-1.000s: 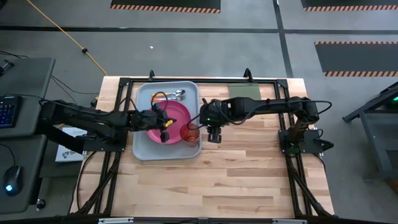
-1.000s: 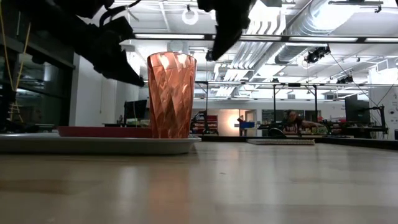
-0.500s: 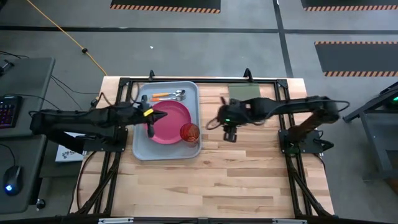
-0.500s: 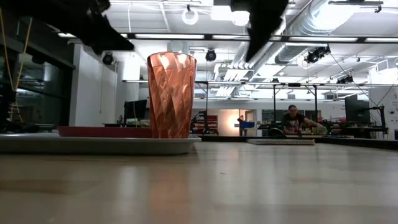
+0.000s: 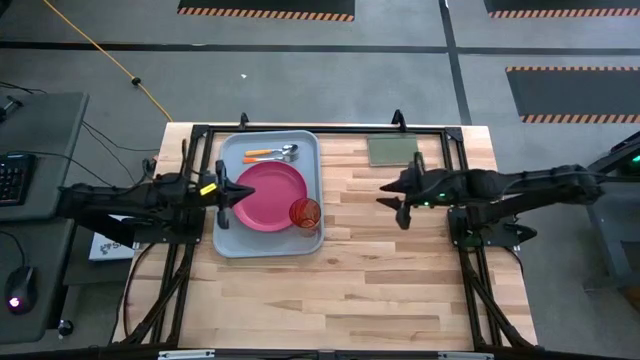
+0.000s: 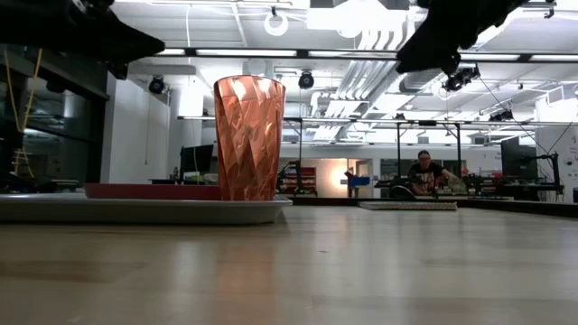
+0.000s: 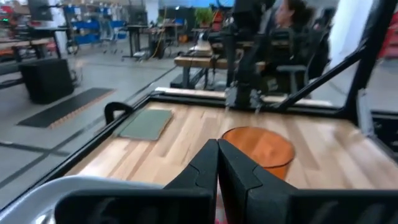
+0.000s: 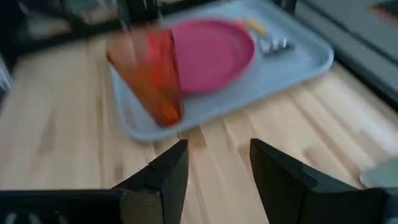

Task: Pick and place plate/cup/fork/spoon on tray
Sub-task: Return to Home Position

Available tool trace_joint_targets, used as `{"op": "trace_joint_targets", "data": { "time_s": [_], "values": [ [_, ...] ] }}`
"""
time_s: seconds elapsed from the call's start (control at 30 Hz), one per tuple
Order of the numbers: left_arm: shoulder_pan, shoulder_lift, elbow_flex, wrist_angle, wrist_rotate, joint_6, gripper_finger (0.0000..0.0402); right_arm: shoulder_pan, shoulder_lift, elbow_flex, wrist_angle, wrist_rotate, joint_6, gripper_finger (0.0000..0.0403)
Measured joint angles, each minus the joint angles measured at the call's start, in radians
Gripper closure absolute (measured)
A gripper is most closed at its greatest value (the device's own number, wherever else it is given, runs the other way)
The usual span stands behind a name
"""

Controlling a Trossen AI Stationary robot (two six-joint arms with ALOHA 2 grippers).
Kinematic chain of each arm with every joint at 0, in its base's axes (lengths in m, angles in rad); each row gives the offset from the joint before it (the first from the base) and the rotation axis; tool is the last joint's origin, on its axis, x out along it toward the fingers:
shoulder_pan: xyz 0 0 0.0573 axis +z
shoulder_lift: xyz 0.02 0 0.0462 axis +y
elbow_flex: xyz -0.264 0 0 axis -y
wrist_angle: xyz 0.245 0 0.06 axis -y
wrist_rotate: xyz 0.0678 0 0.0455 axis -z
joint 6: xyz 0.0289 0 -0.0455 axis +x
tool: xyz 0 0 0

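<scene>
The light blue-grey tray (image 5: 228,240) lies at the table's far left. On it the pink plate (image 5: 268,196) lies flat, and the red-orange cup (image 5: 305,213) stands upright by the plate's right edge. It also shows in the low view (image 6: 248,135). The orange-handled spoon (image 5: 262,151) and the red-handled fork (image 5: 258,159) lie side by side along the tray's far rim. My left gripper (image 5: 228,193) is shut and empty above the tray's left part. My right gripper (image 5: 395,196) is open and empty over bare wood, well to the right of the tray.
A flat green rectangle (image 5: 391,150) lies at the table's far edge, right of the tray. A black frame (image 5: 300,128) runs round the table top. A person (image 6: 426,173) sits in the room far behind the table. Bare wood fills the near half.
My left gripper has drawn back from over the plate toward the table's left edge. My right gripper has drawn away from the cup toward the table's right edge. The cup, plate, fork and spoon have stayed where they were on the tray.
</scene>
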State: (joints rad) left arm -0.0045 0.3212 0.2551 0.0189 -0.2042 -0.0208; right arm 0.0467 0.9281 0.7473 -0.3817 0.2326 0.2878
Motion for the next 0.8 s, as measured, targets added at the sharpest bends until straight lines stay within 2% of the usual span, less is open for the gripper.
{"op": "trace_joint_targets", "data": {
  "time_s": [0.13,0.27,0.43,0.6,0.7,0.8],
  "values": [
    [-0.028,-0.044,-0.035,0.003,0.020,-0.028,0.0401,-0.004,-0.093,-0.065,0.058,0.007,0.000,0.0240],
    [-0.075,-0.055,-0.113,0.058,0.020,-0.065,0.0401,-0.013,-0.128,-0.078,0.046,0.011,-0.019,0.0240],
    [-0.120,-0.054,-0.237,0.242,0.009,-0.094,0.0401,-0.014,-0.152,-0.078,0.026,-0.020,-0.024,0.0240],
    [-0.139,-0.058,-0.242,0.246,-0.012,-0.081,0.0401,-0.013,-0.203,-0.078,-0.089,-0.049,-0.042,0.0240],
    [-0.141,-0.067,-0.242,0.268,-0.015,-0.060,0.0401,-0.013,-0.258,-0.078,-0.168,-0.019,-0.033,0.0240],
    [-0.140,-0.070,-0.242,0.271,-0.015,-0.040,0.0401,-0.002,-0.341,-0.123,-0.141,-0.001,-0.029,0.0247]
  ]
}}
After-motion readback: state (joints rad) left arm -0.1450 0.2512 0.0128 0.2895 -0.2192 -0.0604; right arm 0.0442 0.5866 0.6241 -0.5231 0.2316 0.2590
